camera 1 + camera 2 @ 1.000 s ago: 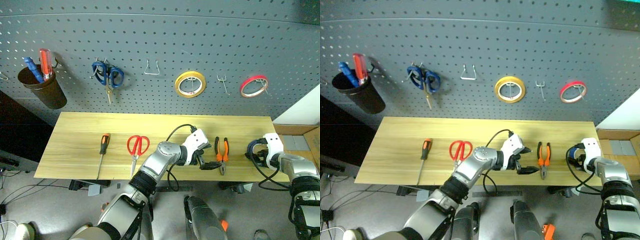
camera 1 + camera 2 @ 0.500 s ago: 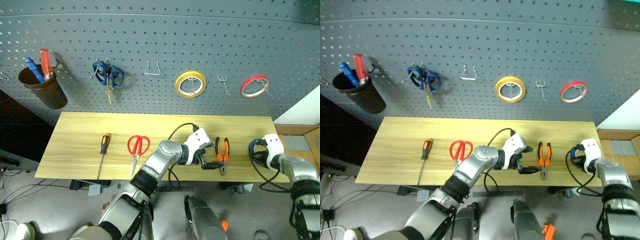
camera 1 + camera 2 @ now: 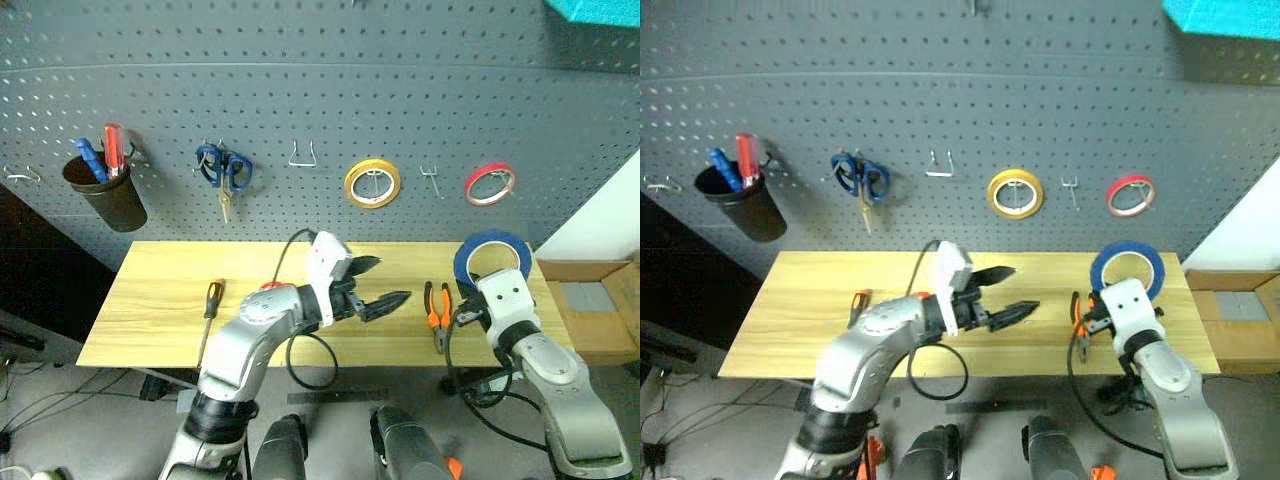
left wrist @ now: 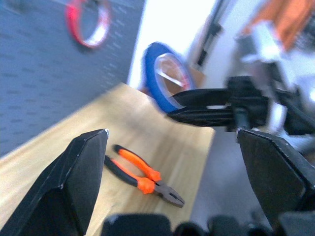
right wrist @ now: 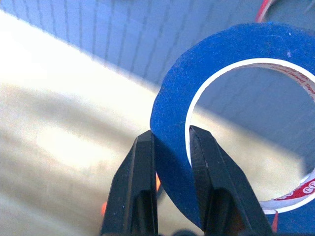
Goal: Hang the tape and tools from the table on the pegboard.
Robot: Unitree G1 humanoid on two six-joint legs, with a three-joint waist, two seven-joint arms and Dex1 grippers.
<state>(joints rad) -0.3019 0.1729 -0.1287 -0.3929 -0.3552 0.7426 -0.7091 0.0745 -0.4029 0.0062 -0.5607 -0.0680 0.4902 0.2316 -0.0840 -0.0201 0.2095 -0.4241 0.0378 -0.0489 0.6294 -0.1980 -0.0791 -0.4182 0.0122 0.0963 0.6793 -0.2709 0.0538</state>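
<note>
- Our right gripper (image 5: 170, 147) pinches the rim of the blue tape (image 3: 492, 262), one finger inside the ring and one outside.
- The tape stands upright above the table's (image 3: 160, 300) right end, just in front of the pegboard (image 3: 300, 90).
- Our left gripper (image 3: 382, 283) is wide open and holds nothing. It hangs over the table, left of the orange pliers (image 3: 436, 313).
- The bare double hook (image 3: 431, 180) on the pegboard sits between the yellow roll (image 3: 372, 183) and the thin red roll (image 3: 489, 184).
- We think the good way is to lift the tape up to that hook, keep the ring facing the pegboard, slip the hole over the hook, and only then let go.
</note>
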